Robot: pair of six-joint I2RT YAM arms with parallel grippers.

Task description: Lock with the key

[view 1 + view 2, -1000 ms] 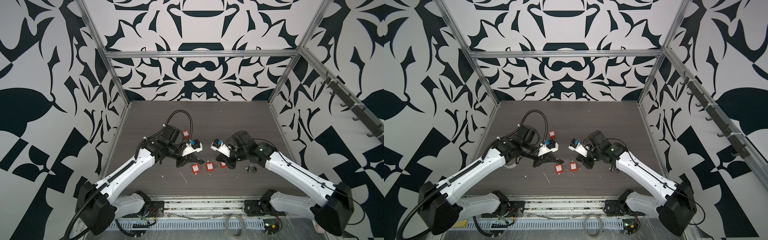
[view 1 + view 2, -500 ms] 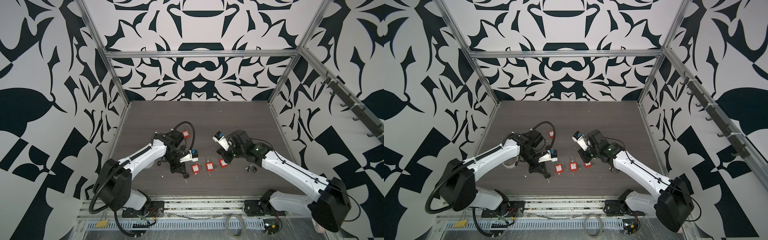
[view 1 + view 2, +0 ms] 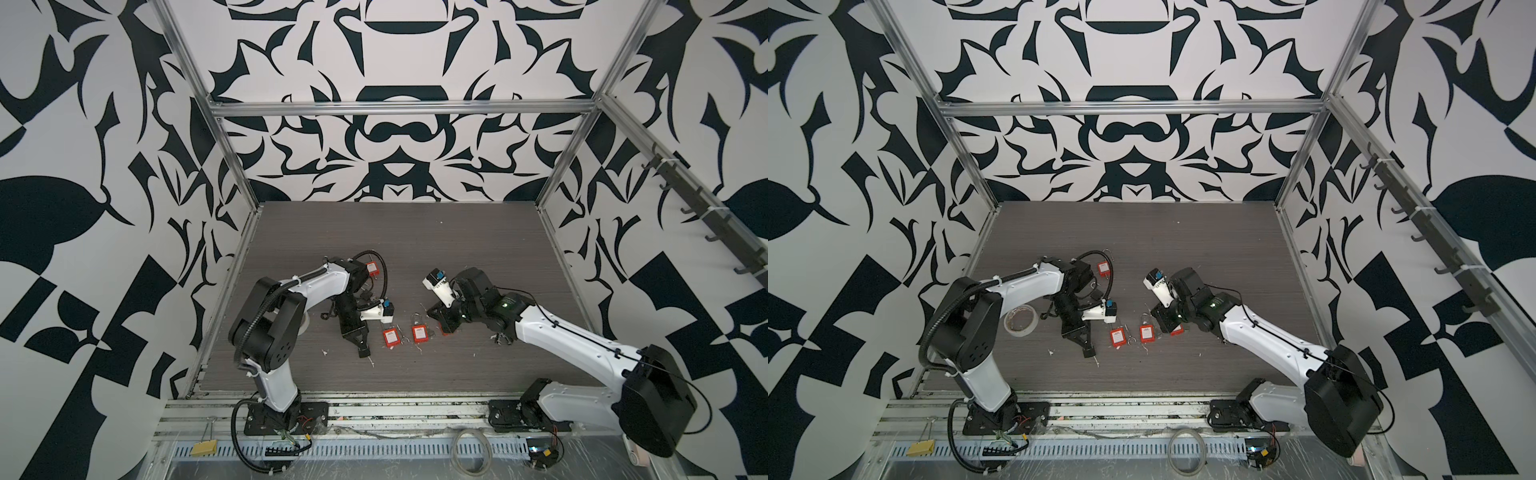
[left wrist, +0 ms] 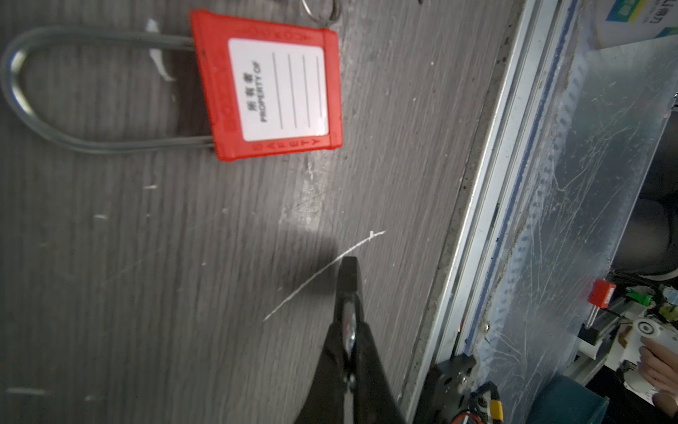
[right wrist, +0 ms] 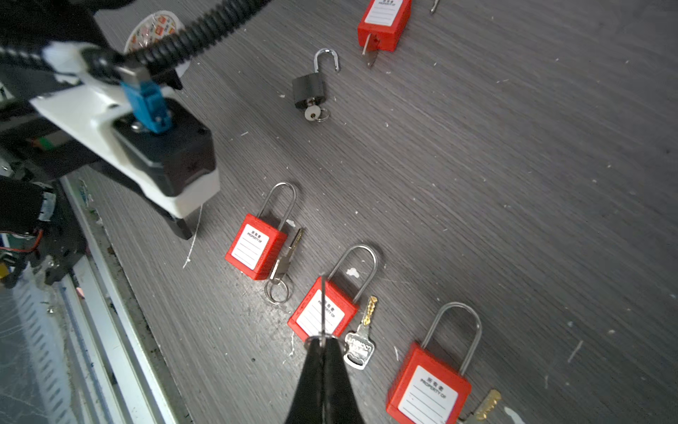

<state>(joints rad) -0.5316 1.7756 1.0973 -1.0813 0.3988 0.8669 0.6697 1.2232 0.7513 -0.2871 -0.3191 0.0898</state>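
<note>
Three red padlocks lie in a row near the table's front [image 5: 255, 247] [image 5: 321, 315] [image 5: 427, 389], each with its shackle closed and a loose key [image 5: 361, 337] beside it. My right gripper [image 5: 322, 343] hovers over the middle one, shut on a thin key seen edge-on, its ring at the fingertips. My left gripper [image 4: 348, 262] is shut and points at the table, to the left of the leftmost red padlock [image 4: 275, 88]. A shiny sliver shows between its fingers; what it is cannot be told. A small black padlock [image 5: 309, 90] lies further back, shackle open and key in it.
A fourth red padlock [image 3: 372, 269] lies behind the left arm. A tape roll [image 3: 1019, 319] sits to the left beside that arm. A white plastic strand [image 4: 323, 273] lies by the left fingertips. The table's metal front rail [image 4: 488, 220] runs close by.
The two grippers, close together above the padlocks a second ago, have parted. The left arm folded back and dropped its gripper to the table's front. The right gripper has drawn slightly back.
</note>
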